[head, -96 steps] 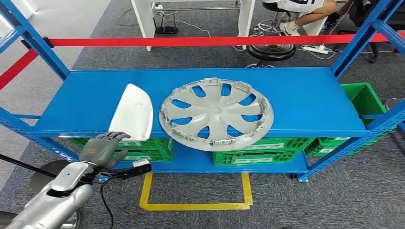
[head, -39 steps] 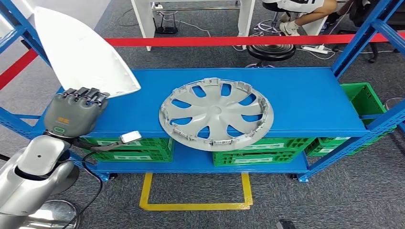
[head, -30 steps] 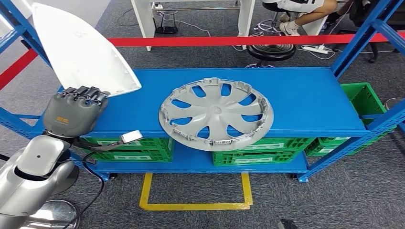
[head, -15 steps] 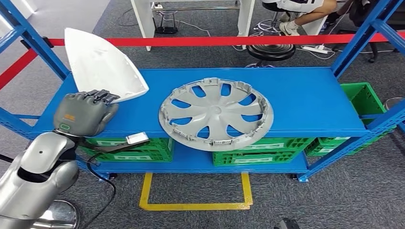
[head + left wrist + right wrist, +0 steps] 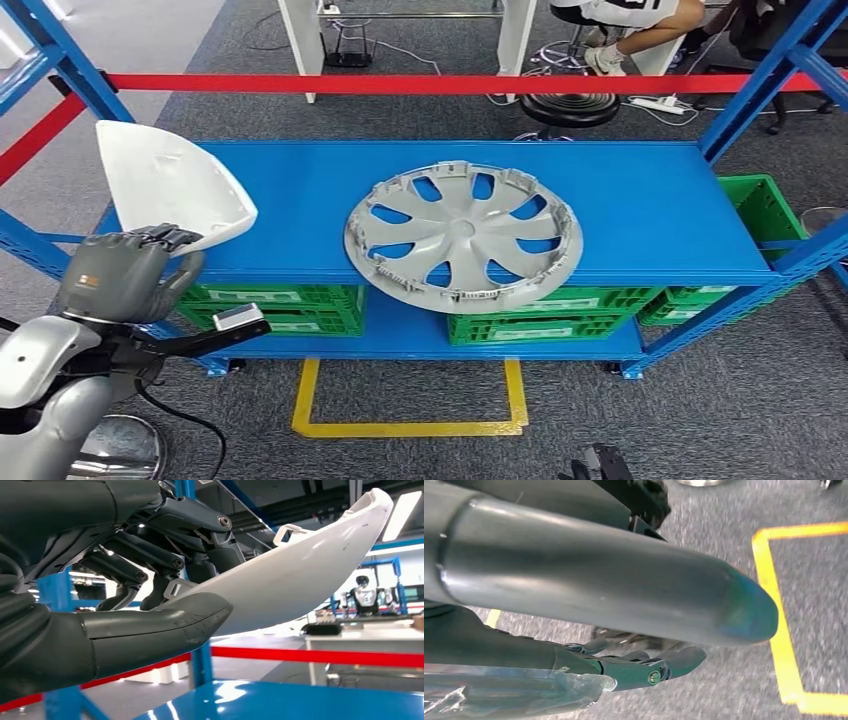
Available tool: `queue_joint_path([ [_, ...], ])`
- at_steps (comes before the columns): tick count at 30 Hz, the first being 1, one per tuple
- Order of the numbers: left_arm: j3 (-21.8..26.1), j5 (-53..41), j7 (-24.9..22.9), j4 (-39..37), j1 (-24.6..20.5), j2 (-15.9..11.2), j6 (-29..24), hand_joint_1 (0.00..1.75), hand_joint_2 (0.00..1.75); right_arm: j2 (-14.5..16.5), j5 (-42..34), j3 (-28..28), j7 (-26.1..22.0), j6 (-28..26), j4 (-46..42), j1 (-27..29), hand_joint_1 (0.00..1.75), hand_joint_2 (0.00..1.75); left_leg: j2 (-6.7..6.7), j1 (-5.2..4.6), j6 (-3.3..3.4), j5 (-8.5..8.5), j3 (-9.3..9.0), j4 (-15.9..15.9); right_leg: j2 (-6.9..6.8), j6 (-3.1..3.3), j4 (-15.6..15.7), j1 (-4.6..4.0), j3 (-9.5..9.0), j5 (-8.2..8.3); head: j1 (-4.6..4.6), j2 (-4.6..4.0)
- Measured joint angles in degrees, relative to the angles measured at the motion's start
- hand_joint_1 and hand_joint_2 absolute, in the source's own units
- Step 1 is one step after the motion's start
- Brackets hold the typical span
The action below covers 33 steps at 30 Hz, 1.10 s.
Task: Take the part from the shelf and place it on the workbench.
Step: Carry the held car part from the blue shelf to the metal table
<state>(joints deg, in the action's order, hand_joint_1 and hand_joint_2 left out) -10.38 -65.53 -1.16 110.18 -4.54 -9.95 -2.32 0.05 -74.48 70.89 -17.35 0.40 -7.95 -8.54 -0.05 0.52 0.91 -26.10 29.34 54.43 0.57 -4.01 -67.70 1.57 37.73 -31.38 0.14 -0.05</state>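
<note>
The robot's left hand (image 5: 125,275) gripped the white curved part (image 5: 172,188) by its lower edge, lifted clear above the blue shelf's (image 5: 640,215) left end. Carrying it to the workbench remained. The right hand's (image 5: 644,667) fingers hung loosely apart, holding nothing.

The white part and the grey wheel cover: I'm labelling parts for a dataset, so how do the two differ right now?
The white part is a smooth, closed, roughly triangular shell; the grey wheel cover is round with spoke openings and a clip-lined rim. The white part is tilted up, held by the left hand off the blue shelf; the wheel cover lies flat on it, untouched, its near edge overhanging the front. The wheel cover looks broader. Both look like light-coloured plastic car parts.
</note>
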Motion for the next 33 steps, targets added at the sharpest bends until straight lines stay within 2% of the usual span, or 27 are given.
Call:
queue_joint_path([
  [1, 0.5, 0.0, 0.1, 0.1, 0.5, 0.0, 0.1, 1.59, 1.75, 0.1, 0.0, 0.0, 0.1, 0.3, 0.4, -0.3, 0.00, 0.00, 0.05, -0.01, 0.00, 0.02, 0.09, 0.1, -0.02, -0.11, -3.7, 0.01, 1.39, -1.41, 0.01, 0.00],
  [2, 0.9, 0.0, 0.3, 0.1, 0.9, 0.0, 0.3, 1.59, 1.75, 0.1, 0.0, 0.0, 0.3, 0.6, 0.8, -0.5, 0.00, 0.00, 0.09, 0.00, 0.00, 0.03, 0.15, 0.2, -0.04, -0.25, -5.9, 0.03, 2.14, -1.87, -0.02, 0.00],
  [3, 1.2, 0.0, 0.4, 0.2, 1.2, 0.1, 0.4, 1.59, 1.75, 0.1, 0.0, 0.1, 0.3, 0.7, 1.2, -0.7, 0.00, 0.00, 0.10, 0.06, -0.04, 0.02, 0.22, 0.3, -0.08, -0.40, -6.1, 0.06, 1.95, -1.21, 0.01, 0.00],
  [4, 1.4, 0.0, 0.6, 0.2, 1.4, 0.1, 0.5, 1.59, 1.75, 0.1, 0.0, 0.1, 0.4, 0.8, 1.6, -0.9, 0.00, 0.00, 0.07, 0.19, -0.18, -0.06, 0.29, 0.6, -0.13, -0.54, -4.0, 0.12, 0.68, 0.45, 0.01, -0.01],
  [5, 1.6, 0.0, 0.7, 0.3, 1.6, 0.1, 0.5, 1.59, 1.75, 0.1, 0.0, 0.1, 0.4, 0.9, 1.9, -1.2, 0.00, 0.00, 0.04, 0.36, -0.43, -0.22, 0.37, 0.9, -0.21, -0.71, -0.3, 0.20, -1.27, 2.30, 0.02, -0.01],
  [7, 2.0, 0.0, 0.8, 0.5, 1.7, 0.2, 0.6, 1.59, 1.75, 0.3, 0.0, 0.2, 0.3, 1.2, 2.5, -1.7, 0.00, 0.00, -0.02, 0.45, -1.22, -0.53, 0.86, 1.8, -0.14, -0.72, 5.7, 0.08, -4.84, 4.08, 0.13, 0.00],
  [9, 2.5, -0.1, 0.8, 0.9, 1.9, 0.3, 0.7, 1.59, 1.75, 0.6, 0.0, 0.3, 0.2, 1.4, 3.0, -2.0, 0.00, 0.00, -0.06, 0.29, -2.05, -0.36, 1.64, 2.6, 0.11, -0.11, 7.0, -0.10, -5.49, 3.74, 0.16, 0.01],
  [11, 2.9, -0.3, 0.9, 1.0, 2.1, 0.3, 0.8, 1.59, 1.75, 0.8, 0.0, 0.5, 0.1, 1.5, 3.6, -2.1, 0.00, 0.00, -0.08, 0.34, -2.68, -0.15, 2.35, 3.0, 0.17, 0.79, 7.0, -0.05, -4.58, 3.97, 0.09, 0.01],
  [12, 3.0, -0.5, 1.0, 1.1, 2.1, 0.3, 0.8, 1.59, 1.75, 0.9, 0.0, 0.7, 0.0, 1.6, 3.8, -2.2, 0.00, 0.00, -0.06, 0.39, -2.91, -0.75, 2.79, 3.5, 0.14, 1.28, 6.9, -0.04, -4.17, 4.21, 0.03, 0.01],
  [13, 3.1, -0.7, 1.1, 1.1, 2.2, 0.4, 0.9, 1.59, 1.75, 1.0, 0.0, 0.8, -0.1, 1.7, 4.1, -2.2, 0.00, 0.00, -0.04, 0.42, -3.09, -2.15, 3.51, 4.9, 0.09, 1.80, 7.0, -0.03, -3.76, 4.50, -0.02, 0.00],
  [14, 3.2, -0.9, 1.2, 1.2, 2.2, 0.4, 1.0, 1.59, 1.75, 1.0, 0.0, 1.0, -0.2, 1.9, 4.3, -2.4, 0.00, 0.00, -0.03, 0.43, -3.22, -4.23, 4.60, 7.5, 0.04, 2.31, 7.0, -0.07, -3.31, 4.81, -0.09, 0.00],
  [16, 3.4, -1.4, 1.5, 1.3, 2.3, 0.4, 1.2, 1.59, 1.75, 1.2, 0.0, 1.3, -0.3, 2.2, 4.8, -2.5, 0.00, 0.00, -0.02, 0.40, -3.27, -8.50, 7.33, 14.9, -0.06, 3.00, 7.1, -0.38, -2.36, 5.49, -0.15, -0.01],
  [17, 3.6, -1.7, 1.6, 1.3, 2.4, 0.4, 1.4, 1.59, 1.75, 1.3, 0.0, 1.5, -0.4, 2.3, 5.0, -2.5, 0.00, 0.00, -0.02, 0.40, -3.18, -9.50, 8.20, 17.7, -0.11, 3.18, 7.0, -0.57, -1.88, 5.85, -0.18, -0.01],
  [18, 3.7, -2.0, 1.7, 1.3, 2.5, 0.5, 1.5, 1.59, 1.75, 1.4, 0.0, 1.8, -0.4, 2.4, 5.2, -2.6, 0.00, 0.00, -0.02, 0.38, -3.00, -9.35, 8.31, 18.9, -0.14, 3.25, 7.0, -0.77, -1.41, 6.23, -0.18, -0.01],
  [19, 3.8, -2.2, 1.8, 1.3, 2.6, 0.5, 1.6, 1.59, 1.75, 1.4, 0.0, 2.0, -0.4, 2.4, 5.3, -2.6, 0.00, 0.00, -0.02, 0.33, -2.72, -8.13, 7.45, 18.0, -0.14, 3.27, 7.0, -0.95, -0.94, 6.64, -0.16, -0.01],
  [20, 3.9, -2.3, 1.9, 1.3, 2.7, 0.6, 1.7, 1.59, 1.75, 1.5, 0.0, 2.2, -0.5, 2.5, 5.4, -2.6, 0.00, 0.00, -0.02, 0.22, -2.34, -6.35, 5.70, 15.4, -0.12, 3.22, 7.0, -1.09, -0.51, 7.05, -0.17, -0.01],
  [21, 4.0, -2.5, 1.9, 1.4, 2.7, 0.6, 1.7, 1.59, 1.75, 1.5, 0.0, 2.5, -0.6, 2.5, 5.5, -2.7, 0.00, 0.00, -0.02, 0.05, -1.91, -4.88, 3.36, 11.7, -0.09, 3.11, 7.1, -1.19, -0.12, 7.47, -0.16, -0.01],
  [23, 4.2, -2.7, 1.9, 1.7, 2.7, 0.6, 1.7, 1.59, 1.75, 1.6, 0.0, 2.9, -0.9, 2.9, 5.7, -2.9, 0.00, 0.00, -0.04, -0.40, -1.41, -3.68, -0.56, 4.9, -0.01, 2.68, 7.1, -1.31, 0.53, 8.42, -0.12, 0.00],
  [24, 4.3, -2.8, 2.0, 1.8, 2.8, 0.6, 1.7, 1.59, 1.75, 1.7, 0.0, 3.1, -1.1, 3.2, 5.8, -2.9, 0.00, 0.00, -0.05, -0.65, -1.35, -3.67, -1.31, 3.1, 0.00, 2.39, 7.3, -1.24, 0.77, 8.99, -0.12, 0.01],
  [26, 4.6, -2.9, 2.0, 1.9, 3.2, 0.7, 1.7, 1.59, 1.75, 1.9, 0.0, 3.6, -1.3, 3.7, 5.9, -2.9, 0.00, 0.00, -0.02, -0.94, -1.18, -2.85, -0.83, 2.0, -0.01, 1.73, 7.9, -0.96, 1.23, 10.18, -0.14, 0.01],
  [27, 4.7, -2.9, 2.0, 2.0, 3.4, 0.7, 1.7, 1.59, 1.75, 2.0, 0.0, 3.8, -1.4, 3.8, 6.0, -2.7, 0.00, 0.00, 0.01, -0.95, -0.92, -2.16, -0.33, 1.8, -0.05, 1.43, 7.9, -0.82, 1.62, 9.93, -0.18, 0.00],
  [28, 4.8, -2.9, 2.0, 2.0, 3.6, 0.7, 1.7, 1.59, 1.75, 2.1, 0.0, 4.0, -1.5, 3.9, 6.0, -2.6, 0.00, 0.00, 0.06, -0.88, -0.53, -1.45, 0.22, 1.6, -0.07, 1.16, 7.0, -0.79, 2.18, 8.56, -0.11, 0.00],
  [29, 5.0, -2.9, 2.0, 2.0, 3.8, 0.7, 1.7, 1.59, 1.75, 2.2, 0.0, 4.1, -1.5, 3.9, 6.1, -2.4, 0.00, 0.00, 0.11, -0.77, -0.19, -0.74, 0.84, 1.5, -0.10, 0.94, 5.0, -0.78, 2.90, 6.13, -0.05, -0.01],
  [31, 5.3, -2.9, 2.0, 2.2, 4.2, 0.7, 1.7, 1.59, 1.75, 2.4, 0.1, 4.4, -1.5, 4.0, 6.2, -2.4, 0.00, 0.00, 0.17, -0.83, 0.24, 0.43, 2.16, 1.5, -0.14, 0.58, -2.0, -0.84, 4.40, 0.48, 0.14, 0.00],
  [32, 5.5, -2.9, 2.0, 2.2, 4.4, 0.7, 1.7, 1.59, 1.75, 2.4, 0.1, 4.4, -1.5, 4.0, 6.2, -2.5, 0.00, 0.00, 0.19, -0.88, 0.28, 1.01, 2.83, 1.6, -0.14, 0.46, -5.3, -0.87, 4.75, -1.01, 0.13, -0.01],
  [33, 5.5, -2.9, 2.1, 2.2, 4.5, 0.7, 1.7, 1.59, 1.75, 2.4, 0.2, 4.4, -1.5, 4.0, 6.3, -2.5, 0.00, 0.00, 0.21, -0.91, 0.27, 1.58, 3.53, 1.6, -0.13, 0.39, -7.3, -0.90, 4.46, -1.17, 0.12, -0.01],
])
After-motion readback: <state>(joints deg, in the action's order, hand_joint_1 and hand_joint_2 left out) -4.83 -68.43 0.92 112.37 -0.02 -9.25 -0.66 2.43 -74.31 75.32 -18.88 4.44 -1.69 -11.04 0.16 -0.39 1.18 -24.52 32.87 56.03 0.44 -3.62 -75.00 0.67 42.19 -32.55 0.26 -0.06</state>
